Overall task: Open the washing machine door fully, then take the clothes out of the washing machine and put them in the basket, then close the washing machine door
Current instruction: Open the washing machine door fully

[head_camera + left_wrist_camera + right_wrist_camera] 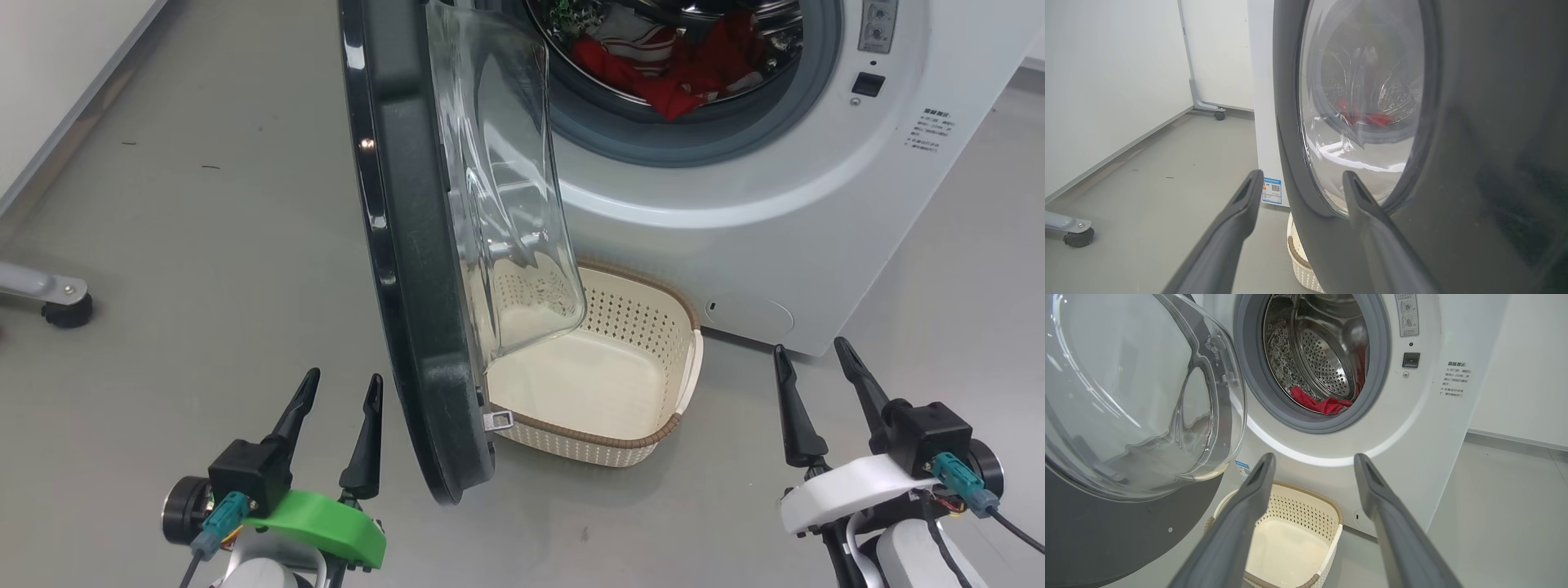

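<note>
The left gripper [344,376] held its two long, tapering dark fingers spread wide with nothing between them. The right gripper [810,345] was likewise splayed and empty.

Just to the right of the left gripper, the washing machine door [408,245] stood open, seen edge-on. It was a thick round slab with a glossy black rim and a duller, speckled inner face. Its clear glass window [498,188] bulged out like a deep bowl on the side away from that gripper. Whether the gripper's right finger touched the door's outer face could not be told.

Between the two grippers and a little beyond their tips, the basket [637,445] sat on the smooth grey floor [204,229]. It was cream plastic, a rounded rectangle with neat rows of holes in its walls and a brown woven-look rim. The glass bowl overhung its far-left corner.

Ahead of the right gripper rose the washing machine [735,229], white and glossy, with a grey rubber ring [808,98] around a perforated steel drum [1327,363]. The clothes [678,73] lay crumpled in the drum's bottom, red cloth with white stripes, well beyond both grippers.
</note>
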Controlling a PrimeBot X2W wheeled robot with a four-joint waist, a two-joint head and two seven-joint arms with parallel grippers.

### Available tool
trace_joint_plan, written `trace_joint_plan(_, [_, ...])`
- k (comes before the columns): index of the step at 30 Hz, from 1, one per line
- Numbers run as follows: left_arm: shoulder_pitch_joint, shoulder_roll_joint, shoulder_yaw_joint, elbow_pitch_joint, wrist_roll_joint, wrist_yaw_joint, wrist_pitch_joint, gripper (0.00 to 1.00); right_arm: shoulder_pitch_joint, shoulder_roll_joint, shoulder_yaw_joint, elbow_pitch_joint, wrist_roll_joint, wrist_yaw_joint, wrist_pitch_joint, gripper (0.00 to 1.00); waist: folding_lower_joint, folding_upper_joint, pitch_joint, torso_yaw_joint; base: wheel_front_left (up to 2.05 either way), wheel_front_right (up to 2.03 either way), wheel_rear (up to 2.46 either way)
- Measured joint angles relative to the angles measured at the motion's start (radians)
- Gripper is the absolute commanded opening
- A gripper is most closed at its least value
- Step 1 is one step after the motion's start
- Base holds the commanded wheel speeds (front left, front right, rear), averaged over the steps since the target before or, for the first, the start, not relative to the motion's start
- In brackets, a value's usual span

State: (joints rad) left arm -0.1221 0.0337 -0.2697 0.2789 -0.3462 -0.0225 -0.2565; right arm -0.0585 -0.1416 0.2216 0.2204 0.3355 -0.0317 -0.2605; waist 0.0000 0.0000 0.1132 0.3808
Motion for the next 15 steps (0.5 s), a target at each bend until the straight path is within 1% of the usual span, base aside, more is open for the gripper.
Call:
trace_joint_plan(5, [0.000,0.000,0.000,0.000,0.000,0.000,0.000,1.00,0.002,0.010,-0.013,0.003,-0.014,0.005,0.000,1.00,0.0000,0.0000,-0.001,0.000,0.00,0.00,0.00])
trace_joint_plan(6, [0.000,0.000,0.000,0.000,0.000,0.000,0.000,0.98,0.002,0.012,-0.016,0.003,-0.014,0.011,0.000,1.00,0.0000,0.0000,-0.002,0.000,0.00,0.00,0.00])
trace_joint_plan(7, [0.000,0.000,0.000,0.001,0.000,0.000,0.000,0.64,0.003,0.013,-0.019,0.004,-0.015,0.013,0.000,1.00,0.0000,0.0000,-0.002,0.000,0.00,0.00,0.00])
trace_joint_plan(8, [0.000,0.000,0.000,0.001,0.001,0.004,0.000,0.41,0.004,0.015,-0.020,0.004,-0.020,0.013,0.000,1.00,0.0000,0.0000,-0.002,0.000,0.00,0.00,0.00])
trace_joint_plan(9, [0.000,0.000,0.000,0.001,0.001,0.004,0.000,0.00,0.004,0.015,-0.020,0.004,-0.020,0.013,0.000,1.00,0.0000,0.0000,-0.002,0.000,0.00,0.00,0.00])
trace_joint_plan(15, [0.000,0.000,0.005,0.002,0.003,0.010,0.000,0.00,0.006,0.024,-0.032,0.004,-0.031,0.025,0.000,1.00,0.0000,0.0000,-0.003,0.000,0.00,0.00,0.00])
